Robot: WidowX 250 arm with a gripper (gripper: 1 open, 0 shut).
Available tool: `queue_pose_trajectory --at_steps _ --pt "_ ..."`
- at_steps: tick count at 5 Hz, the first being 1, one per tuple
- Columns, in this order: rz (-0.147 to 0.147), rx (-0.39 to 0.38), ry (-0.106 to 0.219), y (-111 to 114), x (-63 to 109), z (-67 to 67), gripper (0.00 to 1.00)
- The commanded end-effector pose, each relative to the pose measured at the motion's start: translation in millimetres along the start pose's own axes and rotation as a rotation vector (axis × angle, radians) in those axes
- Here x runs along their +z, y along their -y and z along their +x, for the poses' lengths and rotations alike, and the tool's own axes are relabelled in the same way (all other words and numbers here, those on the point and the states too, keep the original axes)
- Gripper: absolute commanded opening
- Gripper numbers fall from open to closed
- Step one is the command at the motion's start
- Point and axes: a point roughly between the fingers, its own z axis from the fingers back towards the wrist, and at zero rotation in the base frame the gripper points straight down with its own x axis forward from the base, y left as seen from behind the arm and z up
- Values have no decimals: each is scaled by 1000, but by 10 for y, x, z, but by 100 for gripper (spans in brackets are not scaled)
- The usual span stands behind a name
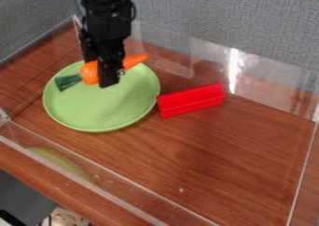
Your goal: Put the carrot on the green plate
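Observation:
The carrot [92, 72] is orange with a dark green stem end pointing left. It hangs just above the back part of the round lime-green plate [106, 104], whether touching it I cannot tell. My black gripper [107, 69] comes down from above and is shut on the carrot's middle, hiding part of it. The carrot's tapered tip sticks out to the right of the fingers [112, 73].
A red rectangular block [191, 100] lies on the wooden table just right of the plate. Clear plastic walls [262, 76] ring the table. A white wire stand [82, 29] sits at the back left, behind the arm.

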Motion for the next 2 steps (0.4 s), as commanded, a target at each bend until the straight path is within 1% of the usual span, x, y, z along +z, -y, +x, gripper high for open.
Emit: queue_pose_trajectory --at_steps 1,2 --pt "16 22 48 -160 -90 27 0" --pt "7 -45 62 -164 -130 86 0"
